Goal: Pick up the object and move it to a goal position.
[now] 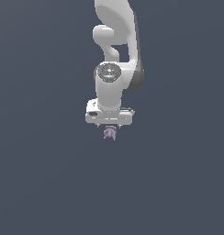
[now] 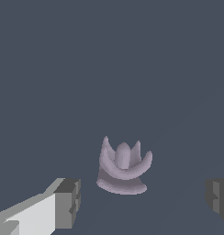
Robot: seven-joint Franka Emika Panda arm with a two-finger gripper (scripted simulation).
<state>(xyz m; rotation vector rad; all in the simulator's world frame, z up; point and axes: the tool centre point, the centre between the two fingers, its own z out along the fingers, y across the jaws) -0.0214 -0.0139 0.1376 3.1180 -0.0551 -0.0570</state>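
Exterior view: a white Panda arm descends from the upper edge of the frame and ends in a broad white wrist block, below which the hand points downward. The whole scene lies against a uniform dark slate-grey counter. Directly beneath the wrist block, and in line with its centre, sits the object, a very small pale purple-mauve item, far smaller than the hand above it. In this view the fingers are almost wholly concealed by the wrist block, so their spread cannot be judged here. Wrist view: the object appears enlarged, showing a flared, skirt-like base from which several pointed lobes rise around a rounded central lobe, with a curved band crossing in front of them. Two grey fingertips stand at opposite sides of the picture, one carried on a white finger body and the other only partly in frame at the picture's edge. The hand is spread wide: a clear band of grey counter shows between each fingertip and the object, so neither pad touches it and nothing is held. The object lies between the two fingertips, somewhat nearer the one on the white finger body, and stands upright with its lobes pointing away from the base.
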